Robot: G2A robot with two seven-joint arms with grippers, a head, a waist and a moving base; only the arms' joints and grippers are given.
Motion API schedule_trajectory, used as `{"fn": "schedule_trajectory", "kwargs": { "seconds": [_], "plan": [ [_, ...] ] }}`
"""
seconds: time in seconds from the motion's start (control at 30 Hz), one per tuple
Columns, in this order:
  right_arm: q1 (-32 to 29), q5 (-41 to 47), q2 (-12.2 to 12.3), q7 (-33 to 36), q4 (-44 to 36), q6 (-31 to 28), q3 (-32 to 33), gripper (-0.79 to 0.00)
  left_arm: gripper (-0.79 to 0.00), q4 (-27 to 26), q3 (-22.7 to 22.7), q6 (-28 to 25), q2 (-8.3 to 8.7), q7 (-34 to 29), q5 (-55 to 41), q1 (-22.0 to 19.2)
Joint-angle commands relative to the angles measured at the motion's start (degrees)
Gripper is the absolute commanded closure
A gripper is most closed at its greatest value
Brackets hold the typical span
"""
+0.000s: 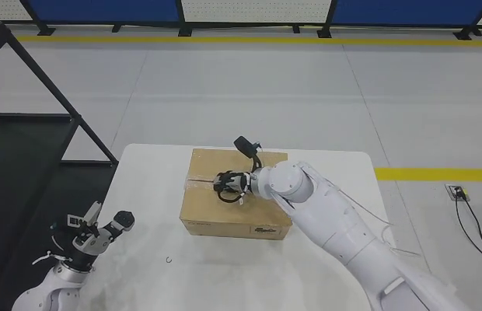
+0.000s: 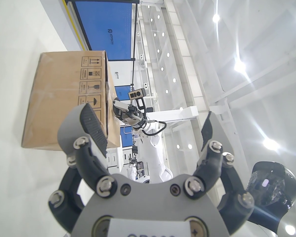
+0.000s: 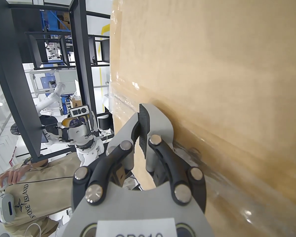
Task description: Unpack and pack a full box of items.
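Note:
A closed cardboard box point(image 1: 235, 204) stands at the middle of the white table's back edge, with clear tape along its top seam. My right gripper point(image 1: 222, 185) lies on top of the box near its left end, shut, with nothing visible between its fingers. In the right wrist view the shut gripper point(image 3: 142, 127) rests against the taped seam point(image 3: 128, 99) of the box point(image 3: 212, 62). My left gripper point(image 1: 109, 218) hovers off the table's front left corner, open and empty. The left wrist view shows the open gripper point(image 2: 150, 129) facing the side of the box point(image 2: 61, 94), well apart from it, with the right gripper point(image 2: 127, 114) on top.
A small dark curved bit point(image 1: 169, 260) lies on the table in front of the box. A black metal frame point(image 1: 47, 85) stands to the left of the table. Bare tabletop lies left, right and in front of the box.

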Motion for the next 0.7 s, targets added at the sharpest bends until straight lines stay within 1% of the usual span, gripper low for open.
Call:
{"fn": "schedule_trajectory", "kwargs": {
  "seconds": [0.0, 0.3, 0.67],
  "plan": [
    [0.4, 0.5, -0.8, -0.3, 0.8, -0.2, -0.3, 0.000, -0.785, 0.1, -0.2, -0.1, 0.06, -0.1, -0.4, 0.3],
    [2.0, 2.7, -4.9, -2.6, 4.8, -2.6, -1.8, 0.000, -0.785, 0.8, -1.0, -0.9, 0.32, -0.5, -2.7, 1.5],
    [4.2, 3.0, -10.2, -2.7, 11.6, -4.7, -4.1, 0.000, -0.785, 1.8, -0.6, -1.3, 0.53, -0.5, -3.8, 2.0]
  ]
}}
